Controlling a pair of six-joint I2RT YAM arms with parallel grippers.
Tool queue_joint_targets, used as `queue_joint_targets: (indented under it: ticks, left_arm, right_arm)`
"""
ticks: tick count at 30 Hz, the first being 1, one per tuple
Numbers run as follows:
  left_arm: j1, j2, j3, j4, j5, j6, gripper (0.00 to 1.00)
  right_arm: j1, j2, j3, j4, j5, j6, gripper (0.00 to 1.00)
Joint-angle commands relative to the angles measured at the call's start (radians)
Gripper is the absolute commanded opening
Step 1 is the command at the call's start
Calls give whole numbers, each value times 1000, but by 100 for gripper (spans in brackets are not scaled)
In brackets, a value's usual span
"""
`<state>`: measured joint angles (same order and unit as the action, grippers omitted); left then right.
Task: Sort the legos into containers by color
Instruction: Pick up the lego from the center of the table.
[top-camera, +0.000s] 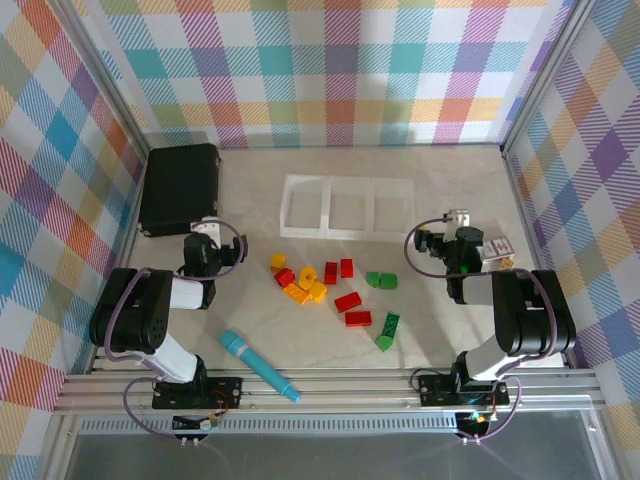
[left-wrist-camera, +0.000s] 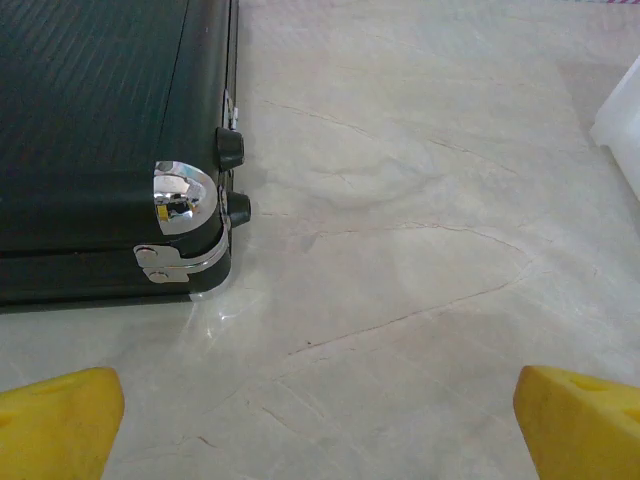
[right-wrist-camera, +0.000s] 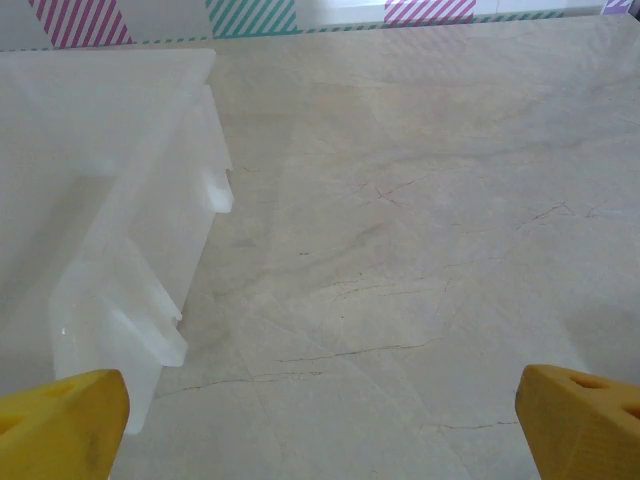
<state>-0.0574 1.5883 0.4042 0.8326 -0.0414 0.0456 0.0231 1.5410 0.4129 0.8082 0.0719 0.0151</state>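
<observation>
The legos lie loose in the middle of the table: a yellow cluster (top-camera: 300, 285), red ones (top-camera: 347, 300) and green ones (top-camera: 381, 280). Behind them stands the clear three-compartment tray, the containers (top-camera: 327, 208), its end wall also at the left of the right wrist view (right-wrist-camera: 110, 200). My left gripper (top-camera: 203, 232) sits left of the bricks, near the black case, open with bare table between its yellow fingertips (left-wrist-camera: 60, 420). My right gripper (top-camera: 455, 222) sits right of the tray, open as well, nothing between its fingertips (right-wrist-camera: 580, 420).
A black case (top-camera: 178, 188) lies at the back left, its corner close ahead of the left gripper (left-wrist-camera: 100, 140). A teal marker-like cylinder (top-camera: 258, 365) lies near the front edge. A small box (top-camera: 497, 250) sits by the right arm. Checkered walls close in three sides.
</observation>
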Motion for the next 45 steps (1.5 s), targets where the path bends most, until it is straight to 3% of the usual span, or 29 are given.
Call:
queue_joint_targets:
  ticks: [1, 30, 34, 40, 43, 45]
  left_arm:
    - [4, -12, 20, -1, 24, -3, 100]
    - [8, -13, 17, 2, 34, -4, 100]
    - [-5, -44, 13, -8, 33, 18, 100]
    - [-78, -292, 123, -411, -14, -17, 100]
    - [-119, -392, 112, -415, 13, -77, 100]
    - [-138, -440, 106, -410, 41, -110, 100]
  right_arm:
    - [3, -6, -8, 32, 9, 9, 99]
    - [-6, -20, -1, 7, -9, 15, 99]
    - [2, -116, 23, -121, -14, 4, 99]
    - [36, -368, 98, -459, -108, -9, 99]
    - [86, -409, 184, -638, -138, 11, 99]
    - [164, -401, 268, -777, -128, -62, 99]
